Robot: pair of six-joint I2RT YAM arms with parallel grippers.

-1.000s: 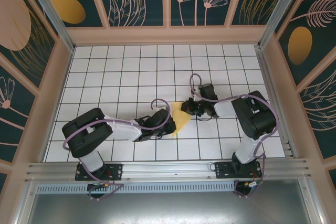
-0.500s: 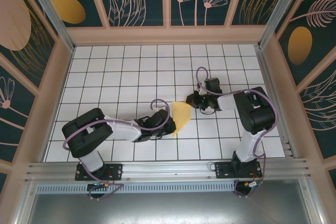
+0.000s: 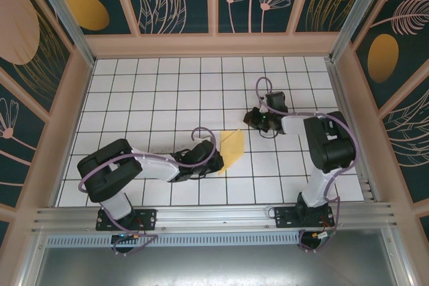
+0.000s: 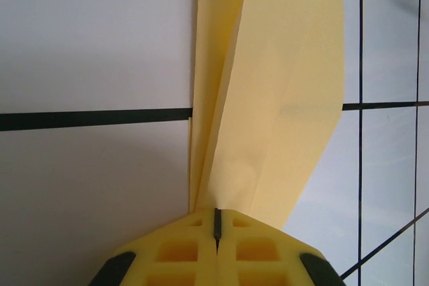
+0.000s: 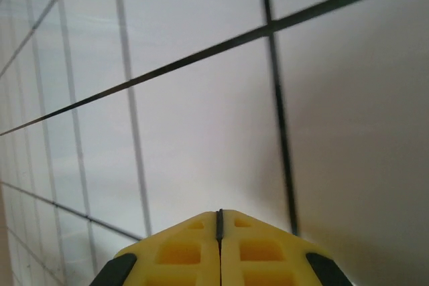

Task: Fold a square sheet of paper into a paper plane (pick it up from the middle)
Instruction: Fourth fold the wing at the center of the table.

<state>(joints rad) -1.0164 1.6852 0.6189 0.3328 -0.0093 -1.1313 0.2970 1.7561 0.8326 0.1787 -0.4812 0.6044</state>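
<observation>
The yellow-orange paper plane [image 3: 232,149] lies on the white grid table just right of centre, folded lengthwise into a narrow layered shape. In the left wrist view the paper plane [image 4: 268,98] runs straight away from my fingers, with a centre ridge and a flap spreading to the right. My left gripper [image 3: 214,161] [image 4: 216,211] is shut on its near end. My right gripper [image 3: 250,119] [image 5: 219,212] is shut with nothing in it, low over bare tiles about a tile beyond and right of the paper, apart from it.
The white grid table [image 3: 154,92] is walled by a pink frame [image 3: 214,45] at the back and sides. An aluminium rail [image 3: 214,216] with both arm bases runs along the near edge. The left arm [image 3: 110,169] stretches low across the near left tiles.
My right gripper has drawn back from the paper's far edge, away and to the right, and is clear of it. The left gripper has kept its grip and place.
</observation>
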